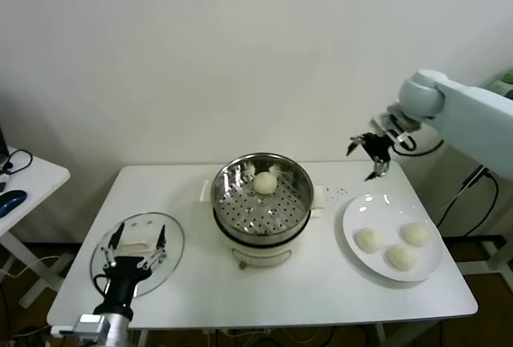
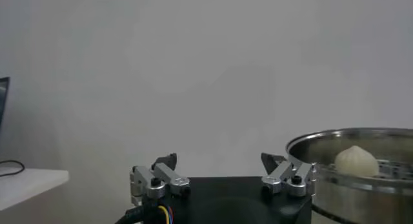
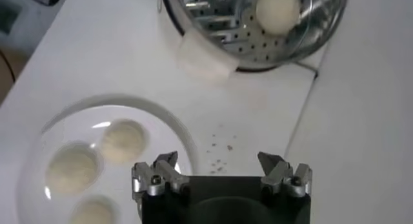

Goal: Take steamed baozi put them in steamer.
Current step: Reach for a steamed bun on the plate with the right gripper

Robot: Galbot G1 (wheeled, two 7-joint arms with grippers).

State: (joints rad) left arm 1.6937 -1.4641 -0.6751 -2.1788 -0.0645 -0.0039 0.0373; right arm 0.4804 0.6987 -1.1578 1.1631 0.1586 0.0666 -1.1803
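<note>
One baozi (image 1: pixel 265 182) lies at the back of the shiny steamer (image 1: pixel 224 179) in the middle of the table. Three more baozi (image 1: pixel 368 240) (image 1: pixel 401 257) (image 1: pixel 415 233) rest on a white plate (image 1: pixel 353 211) to its right. My right gripper (image 1: pixel 370 155) hangs open and empty above the table just behind the plate. In the right wrist view the right gripper (image 3: pixel 219 159) has the plate's baozi (image 3: pixel 122 141) beside it and the steamer (image 3: pixel 310 38) farther off. My left gripper (image 1: pixel 139 236) stays open over the glass lid at the front left.
The round glass lid (image 1: pixel 172 239) lies flat on the table's front left. The cooker base has a white side handle (image 3: pixel 203 59) facing the plate. A small side table (image 1: pixel 32 175) with a blue mouse (image 1: pixel 12 199) stands at far left. A wall is close behind.
</note>
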